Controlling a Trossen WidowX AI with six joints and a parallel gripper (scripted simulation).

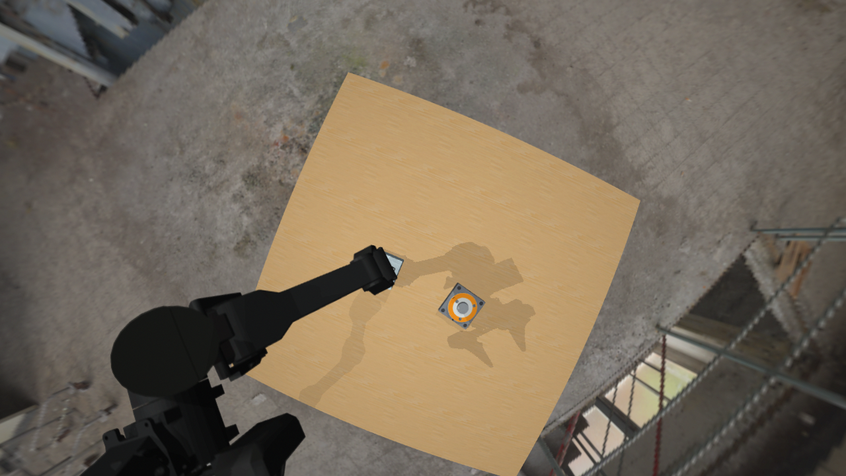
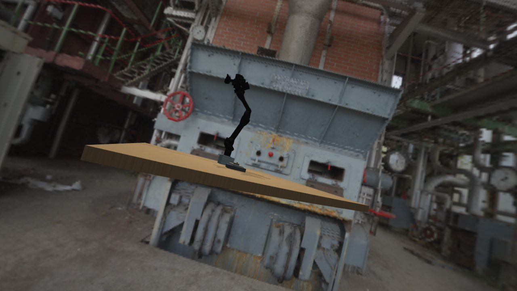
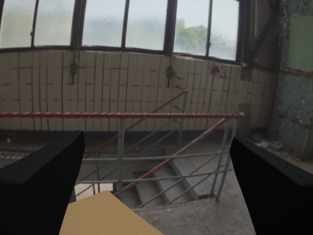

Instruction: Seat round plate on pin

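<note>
In the top view the round plate (image 1: 462, 306) shows as an orange ring around a pale grey post, on a square grey base (image 1: 461, 305) with dark corner bolts, right of the table's middle. The pin, the hole and the orange tab are too small to make out. My gripper (image 1: 381, 269) is to the left of the base and apart from it. In the exterior view the gripper (image 2: 236, 81) is raised high above the table, and the base (image 2: 235, 166) lies low in front of the arm's foot. In the wrist view the gripper's fingers stand wide open with nothing between them.
The wooden table top (image 1: 449, 260) carries only the base and the arm's foot (image 2: 225, 159).
</note>
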